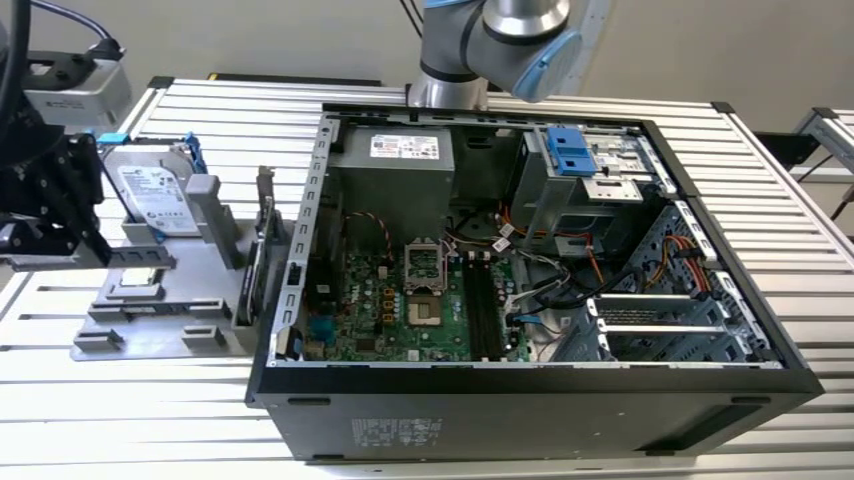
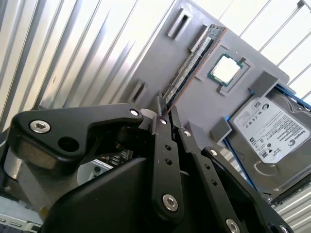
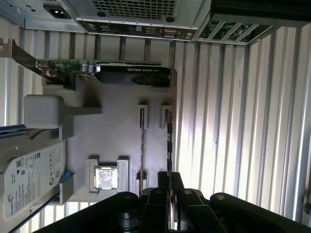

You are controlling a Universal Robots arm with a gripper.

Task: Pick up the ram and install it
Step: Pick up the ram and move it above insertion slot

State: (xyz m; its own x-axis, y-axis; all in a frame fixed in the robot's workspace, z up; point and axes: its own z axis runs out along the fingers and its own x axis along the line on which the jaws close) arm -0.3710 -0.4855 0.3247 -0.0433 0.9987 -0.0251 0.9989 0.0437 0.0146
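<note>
Risk: an off-centre hold near one end could let the thin ram (image 3: 168, 141) cock in its slot or slip; gripper (image 3: 169, 177) sits over that end, jaws clamped or not, can't tell; open PC case (image 1: 534, 400) holds motherboard (image 1: 400, 300); grey tray (image 3: 112, 136) beside it holds graphics card (image 3: 131, 75), hard drive (image 3: 29, 179), ram on edge, CPU (image 3: 106, 177).

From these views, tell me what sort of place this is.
Probably a robotics lab bench for PC assembly: an open computer case sits on a slatted metal table, a grey fixture beside it holds a hard drive and the ram, and a robot arm stands alongside.
</note>
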